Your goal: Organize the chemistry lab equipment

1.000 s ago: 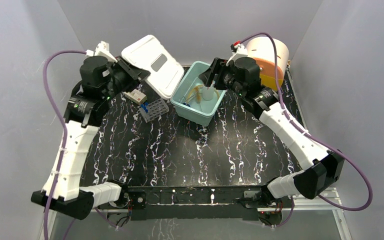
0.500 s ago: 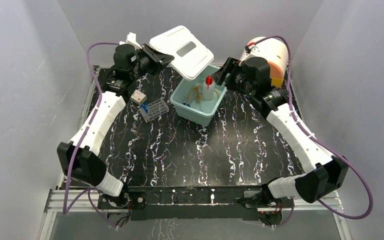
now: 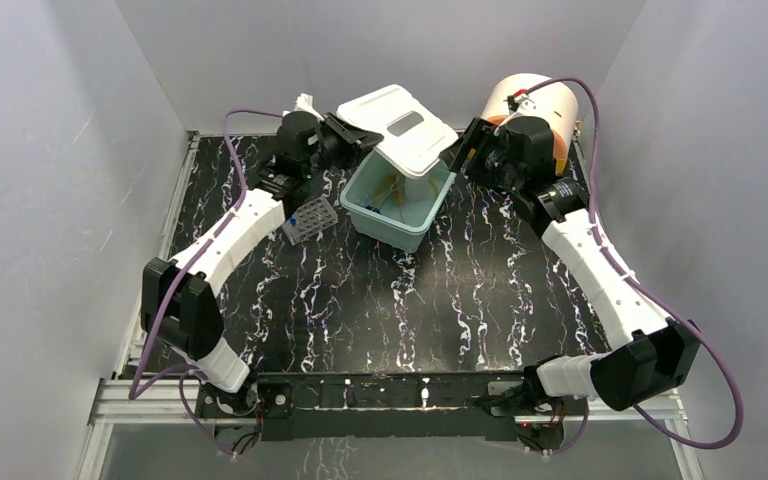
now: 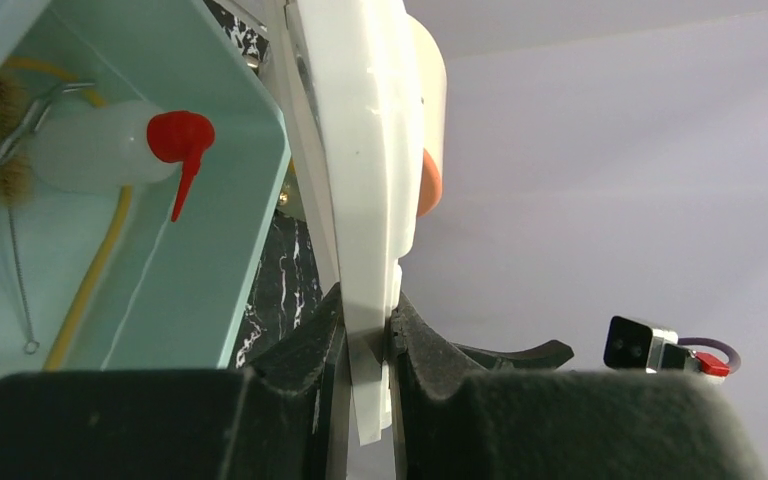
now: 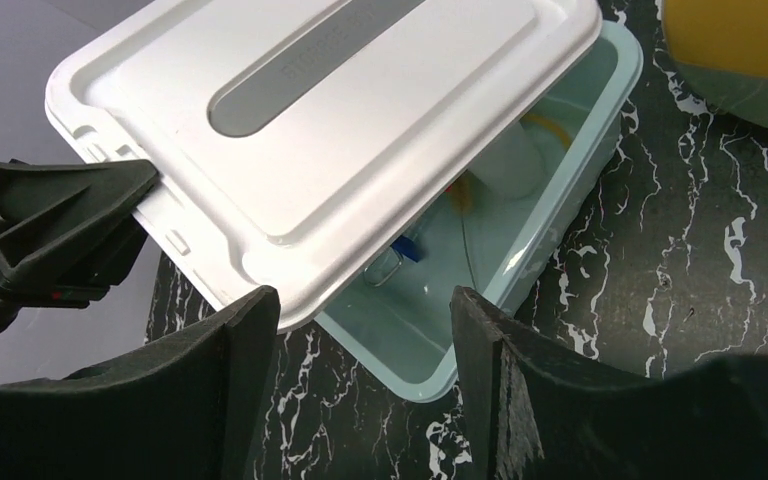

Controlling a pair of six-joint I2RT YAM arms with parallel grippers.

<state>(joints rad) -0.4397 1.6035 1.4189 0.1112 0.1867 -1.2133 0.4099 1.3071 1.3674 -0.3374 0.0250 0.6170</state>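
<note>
One black marbled worktop (image 3: 360, 300) is seen, with one pale green bin (image 3: 397, 230) set on it. One white lid (image 3: 400, 125) is held tilted over the bin, hiding part of the contents. Its edge is pinched by the left tool (image 4: 368, 330); the right tool (image 5: 360, 310) is spread wide and empty above it. One grey tube rack (image 3: 310, 218) is placed beside the bin. Inside, one red-nozzled wash bottle (image 4: 100, 148), one metal tongs (image 4: 20, 130) and one tan tubing (image 4: 90, 290) are found.
</note>
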